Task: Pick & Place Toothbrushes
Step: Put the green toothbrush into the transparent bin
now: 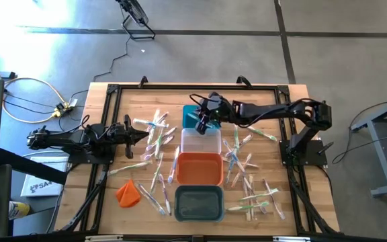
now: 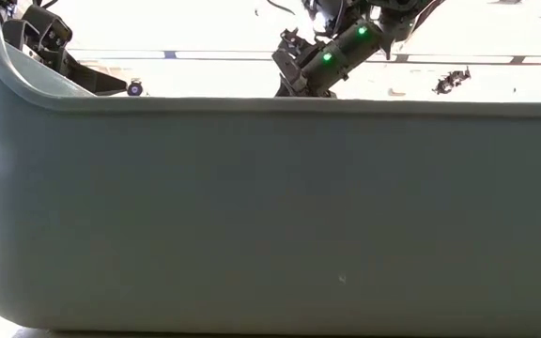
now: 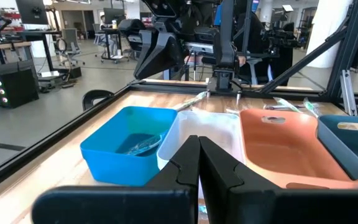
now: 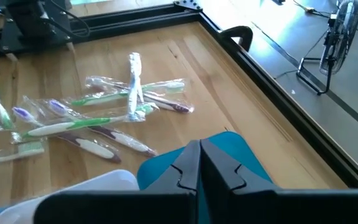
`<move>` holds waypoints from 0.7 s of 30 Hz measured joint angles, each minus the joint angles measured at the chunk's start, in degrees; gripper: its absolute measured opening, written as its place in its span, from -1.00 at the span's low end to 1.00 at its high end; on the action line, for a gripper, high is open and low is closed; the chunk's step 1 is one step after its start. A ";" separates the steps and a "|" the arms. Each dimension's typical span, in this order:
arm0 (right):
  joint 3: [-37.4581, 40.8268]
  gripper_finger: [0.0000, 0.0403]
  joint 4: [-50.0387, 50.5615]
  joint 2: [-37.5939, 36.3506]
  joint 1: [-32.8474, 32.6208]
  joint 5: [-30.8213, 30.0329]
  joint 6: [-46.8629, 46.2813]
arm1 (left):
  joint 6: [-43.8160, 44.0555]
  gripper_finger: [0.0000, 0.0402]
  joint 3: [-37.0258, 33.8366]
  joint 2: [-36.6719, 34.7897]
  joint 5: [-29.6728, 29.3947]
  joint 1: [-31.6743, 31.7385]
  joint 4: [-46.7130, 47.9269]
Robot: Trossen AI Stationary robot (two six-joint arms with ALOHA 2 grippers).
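Note:
Wrapped toothbrushes lie scattered on the table in two groups, one left of the bins (image 1: 154, 138) and one right of them (image 1: 247, 176). The right wrist view shows the left group (image 4: 104, 109). One toothbrush (image 3: 140, 147) lies inside the teal bin (image 1: 192, 114). My right gripper (image 1: 204, 121) hangs over the teal bin (image 4: 229, 155), shut and empty (image 4: 199, 163). My left gripper (image 1: 142, 134) waits raised at the table's left, shut (image 3: 199, 163), pointing at the row of bins.
Four bins stand in a row down the table's middle: teal (image 3: 126, 146), clear (image 1: 200, 141), orange (image 1: 199, 168) and grey (image 1: 199, 202). The grey bin's wall (image 2: 270, 216) fills the low view. An orange cloth lump (image 1: 127, 193) lies near the left front.

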State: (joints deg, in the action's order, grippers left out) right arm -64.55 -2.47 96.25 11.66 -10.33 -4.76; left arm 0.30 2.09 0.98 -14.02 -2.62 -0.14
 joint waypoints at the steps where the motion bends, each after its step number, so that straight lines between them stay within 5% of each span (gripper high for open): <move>1: 0.00 -0.98 0.03 0.00 -0.15 0.00 0.06 | 0.00 -1.00 0.00 0.00 0.00 0.01 0.00; 21: 0.00 -0.98 2.75 -3.22 -2.75 -1.86 0.72 | 0.00 -1.00 -0.01 -0.01 0.02 0.01 0.07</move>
State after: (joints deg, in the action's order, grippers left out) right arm -64.55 0.29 93.03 8.91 -12.18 -4.05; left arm 0.30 2.08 0.97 -14.00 -2.61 -0.08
